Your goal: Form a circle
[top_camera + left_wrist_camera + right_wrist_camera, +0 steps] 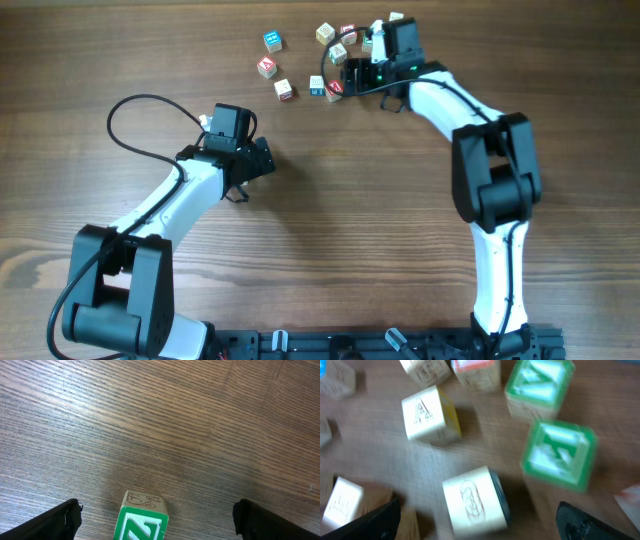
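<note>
Several wooden alphabet blocks lie in a loose cluster at the table's far middle, among them a blue-faced one (272, 41) and a red-faced one (266, 67). My left gripper (262, 158) is open, left of centre. In its wrist view a green-faced block (144, 522) stands on the wood between the spread fingers (62, 521), touching neither. My right gripper (345, 75) is open, low over the cluster's right part. Its blurred wrist view shows a pale block with an engraved picture (474, 502) between the wide fingers (592, 524).
Round the right gripper lie two green-faced blocks (559, 455) (540, 385) and an "A" block with a yellow side (427, 412). More blocks crowd that view's top and left edges. The left arm's cable (135, 120) loops over the table at the left.
</note>
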`<state>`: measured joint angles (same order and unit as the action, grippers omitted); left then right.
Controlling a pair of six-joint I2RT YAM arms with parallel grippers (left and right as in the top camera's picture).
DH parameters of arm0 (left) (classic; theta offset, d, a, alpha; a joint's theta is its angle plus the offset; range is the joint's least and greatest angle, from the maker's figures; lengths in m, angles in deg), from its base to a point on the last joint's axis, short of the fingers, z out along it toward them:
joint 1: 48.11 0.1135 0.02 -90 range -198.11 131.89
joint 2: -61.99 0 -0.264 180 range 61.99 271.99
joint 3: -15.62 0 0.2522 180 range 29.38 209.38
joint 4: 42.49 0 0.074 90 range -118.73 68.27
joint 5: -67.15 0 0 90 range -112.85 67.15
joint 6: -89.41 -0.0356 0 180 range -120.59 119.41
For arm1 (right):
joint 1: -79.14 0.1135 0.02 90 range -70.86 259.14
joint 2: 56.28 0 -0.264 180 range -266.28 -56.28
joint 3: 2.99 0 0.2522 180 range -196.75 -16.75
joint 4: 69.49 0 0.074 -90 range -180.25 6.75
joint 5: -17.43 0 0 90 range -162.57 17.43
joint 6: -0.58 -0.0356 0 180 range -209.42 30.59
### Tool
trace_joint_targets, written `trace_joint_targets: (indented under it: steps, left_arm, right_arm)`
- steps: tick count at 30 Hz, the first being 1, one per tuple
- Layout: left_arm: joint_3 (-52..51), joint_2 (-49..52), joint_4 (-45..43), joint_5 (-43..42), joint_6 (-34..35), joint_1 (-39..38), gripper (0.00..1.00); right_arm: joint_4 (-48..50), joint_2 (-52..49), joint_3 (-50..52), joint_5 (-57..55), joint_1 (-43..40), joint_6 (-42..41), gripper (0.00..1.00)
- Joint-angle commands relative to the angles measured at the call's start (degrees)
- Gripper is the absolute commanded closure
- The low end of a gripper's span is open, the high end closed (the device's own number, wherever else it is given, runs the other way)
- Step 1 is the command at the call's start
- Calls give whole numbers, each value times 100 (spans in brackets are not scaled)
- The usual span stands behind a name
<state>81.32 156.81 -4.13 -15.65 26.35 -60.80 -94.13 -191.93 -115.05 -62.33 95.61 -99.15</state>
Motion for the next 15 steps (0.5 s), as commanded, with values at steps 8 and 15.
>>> trace_joint_targets:
  steps: [8, 15]
  left_arm:
    - [-22, -20, 0, -11, 74, 11, 0]
    - [-22, -22, 0, -11, 74, 11, 0]
  right_arm:
    - [361, -719, -48, -426, 164, 363, 41]
    - [-168, 17, -50, -424, 151, 210, 80]
